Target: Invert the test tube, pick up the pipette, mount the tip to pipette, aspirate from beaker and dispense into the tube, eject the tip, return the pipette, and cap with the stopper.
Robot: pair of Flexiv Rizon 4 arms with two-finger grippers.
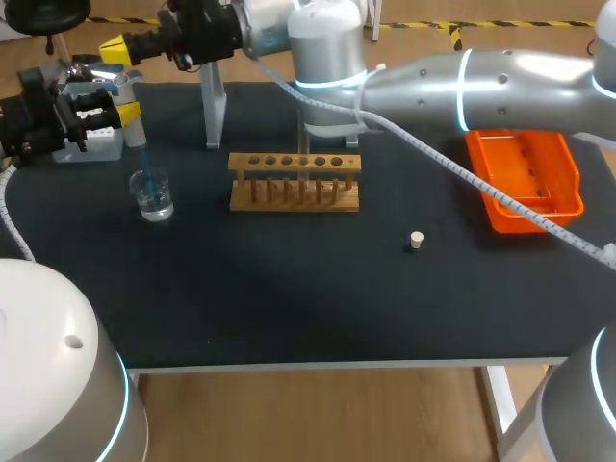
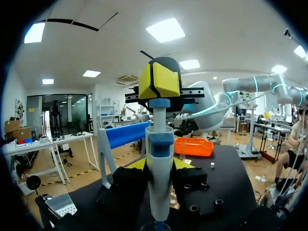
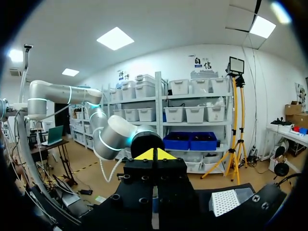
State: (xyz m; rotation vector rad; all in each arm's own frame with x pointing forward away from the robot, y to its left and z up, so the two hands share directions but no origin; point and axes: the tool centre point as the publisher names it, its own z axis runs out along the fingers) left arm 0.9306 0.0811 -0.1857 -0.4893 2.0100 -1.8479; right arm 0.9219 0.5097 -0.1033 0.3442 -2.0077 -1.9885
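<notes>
My left gripper (image 1: 108, 114) is shut on the white-and-blue pipette (image 1: 129, 114), which it holds upright at the table's far left. The pipette's blue tip (image 1: 144, 171) dips into the glass beaker (image 1: 153, 195). In the left wrist view the pipette (image 2: 159, 187) stands between my left gripper's (image 2: 159, 166) yellow fingertips. My right arm comes across from the right, and its shut gripper (image 1: 115, 46) sits on the pipette's top. Its yellow tips (image 2: 160, 82) rest on the plunger. My right gripper (image 3: 154, 155) holds nothing. The stopper (image 1: 416, 240) lies on the mat right of the wooden rack (image 1: 295, 181). I cannot make out a test tube.
An orange tray (image 1: 527, 178) sits at the right side of the table. A tip box (image 1: 91, 142) stands behind the beaker, under my left gripper, and the tip box (image 3: 225, 202) also shows in the right wrist view. A grey pipette stand (image 1: 212, 106) rises behind the rack.
</notes>
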